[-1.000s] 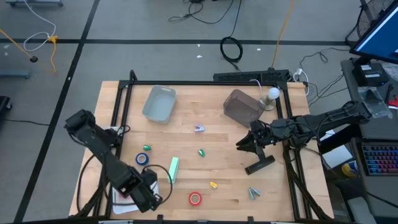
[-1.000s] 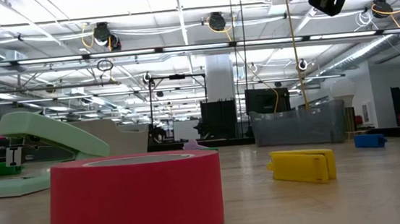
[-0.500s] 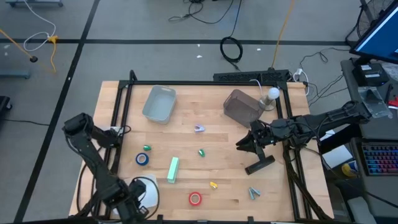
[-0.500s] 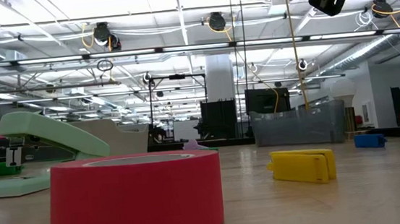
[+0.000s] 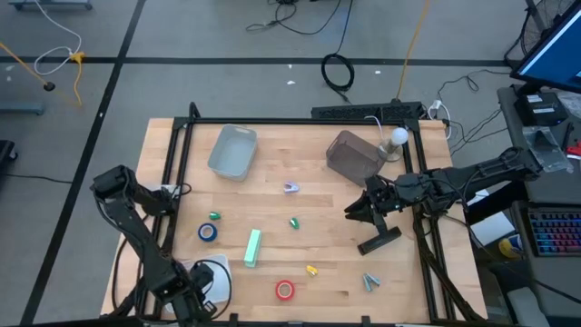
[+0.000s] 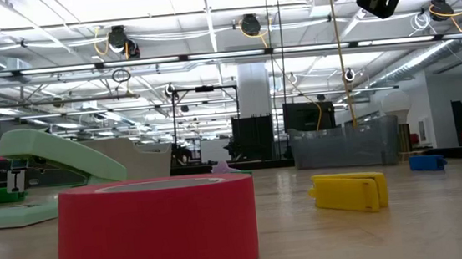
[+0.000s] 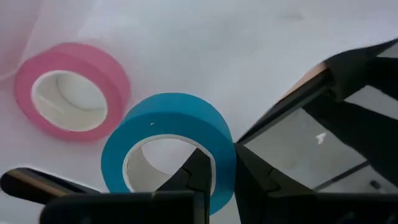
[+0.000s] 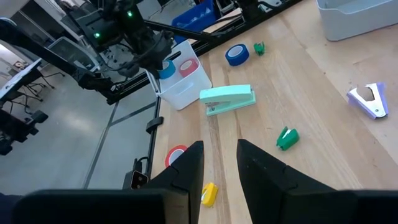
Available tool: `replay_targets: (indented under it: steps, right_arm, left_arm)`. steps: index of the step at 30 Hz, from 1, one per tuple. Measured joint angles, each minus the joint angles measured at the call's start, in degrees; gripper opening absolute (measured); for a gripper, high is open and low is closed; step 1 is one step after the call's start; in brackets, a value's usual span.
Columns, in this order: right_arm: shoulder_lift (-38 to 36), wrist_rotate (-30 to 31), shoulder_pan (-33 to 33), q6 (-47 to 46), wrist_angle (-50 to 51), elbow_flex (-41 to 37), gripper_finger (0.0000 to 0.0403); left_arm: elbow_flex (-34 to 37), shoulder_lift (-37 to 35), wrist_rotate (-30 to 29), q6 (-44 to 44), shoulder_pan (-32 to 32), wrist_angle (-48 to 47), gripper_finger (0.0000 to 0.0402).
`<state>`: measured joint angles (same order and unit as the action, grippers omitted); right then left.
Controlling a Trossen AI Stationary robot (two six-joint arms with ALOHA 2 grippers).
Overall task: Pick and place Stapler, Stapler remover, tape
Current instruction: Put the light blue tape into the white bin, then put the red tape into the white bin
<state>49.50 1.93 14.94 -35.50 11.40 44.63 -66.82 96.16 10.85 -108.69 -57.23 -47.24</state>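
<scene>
My left gripper [image 7: 221, 177] reaches into a white bin [image 5: 216, 275] at the table's near left corner, shut on a blue tape roll [image 7: 168, 149]. A pink-red roll [image 7: 71, 93] lies flat beside it on the bin floor. Another blue roll [image 5: 208, 232] and a red roll [image 5: 285, 290] lie flat on the table. The green stapler [image 5: 252, 247] lies between them, and the purple staple remover [image 5: 290, 188] sits mid-table. My right gripper [image 5: 361, 212] hovers open above the table's right part, touching nothing. My left gripper holds the blue tape roll by its ring wall [image 7: 225, 163], one finger inside the white core and one outside. The fingers come from above, pointing down into the bin. Whether the roll rests on the bin floor or hangs just above it cannot be told.
A pale grey bin [image 5: 233, 151] and a dark clear bin [image 5: 352, 156] stand toward the far edge. A yellow piece [image 5: 311, 270], two small green pieces [image 5: 294, 222] and a grey piece [image 5: 370, 282] lie about. Black frame rails border the table.
My left arm has swung toward the table's near left corner, its gripper moving off the spot beside the green stapler and uncovering the white bin; in the last half second it has moved only a little. The right arm has kept still.
</scene>
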Motion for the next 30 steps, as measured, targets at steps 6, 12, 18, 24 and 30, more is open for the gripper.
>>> replay_targets:
  steps: [6,12,18,24,30]
  right_arm:
    - [0.0,-0.02,0.0,-0.25,0.0,-0.01,0.0089]
    - [0.0,0.72,0.0,0.06,0.0,0.0,0.0089]
    - [0.0,1.27,-0.02,0.31,0.01,-0.01,0.0089]
    - [0.0,1.25,-0.02,0.23,0.0,-0.01,0.0089]
    - [0.0,1.07,-0.02,0.23,0.0,0.01,0.0089]
  left_arm:
    - [1.78,-0.02,2.58,-1.61,-1.49,1.16,0.0039]
    - [1.89,-0.02,2.61,-1.88,-2.02,1.27,0.0039]
    - [1.89,-0.02,1.86,-1.25,-2.02,0.81,0.0039]
    - [1.89,-0.02,1.12,-0.52,-2.02,0.76,0.0087]
    - [1.89,-0.02,1.12,-0.92,-2.02,0.76,0.0111]
